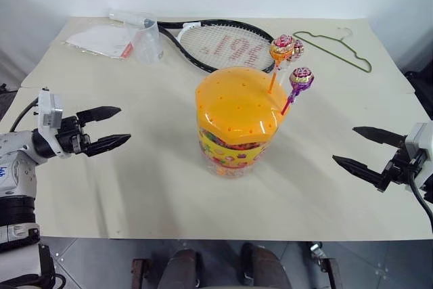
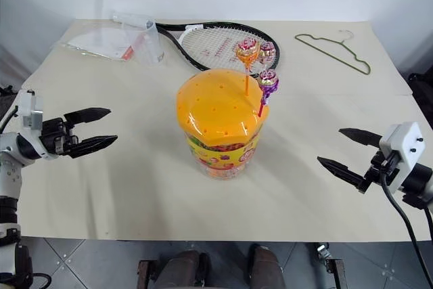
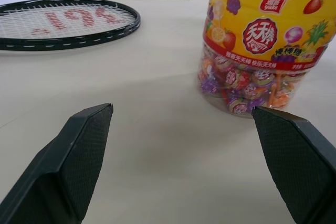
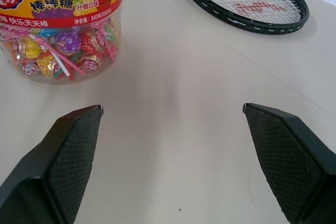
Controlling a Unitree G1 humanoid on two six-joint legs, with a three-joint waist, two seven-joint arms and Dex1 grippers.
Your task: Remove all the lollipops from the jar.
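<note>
The jar (image 1: 233, 123) stands mid-table, a clear tub with a yellow label and an orange domed lid (image 1: 237, 103). Three lollipops stick up from the lid's far right side: an orange one (image 1: 281, 48), a pink one (image 1: 296, 49) just behind it, and a purple one (image 1: 300, 78) on a magenta stick. My left gripper (image 1: 111, 128) hovers open to the jar's left, well apart from it. At the right, my right gripper (image 1: 358, 145) is open too, also clear of the jar. Both wrist views show the jar's label and wrapped candies (image 3: 241, 85) inside.
A tennis racket (image 1: 226, 44) lies behind the jar. A small clear measuring cup (image 1: 149, 38) and a white bag (image 1: 101, 40) sit at the far left, a green wire hanger (image 1: 335, 49) at the far right. The table's front edge (image 1: 223, 237) runs below both grippers.
</note>
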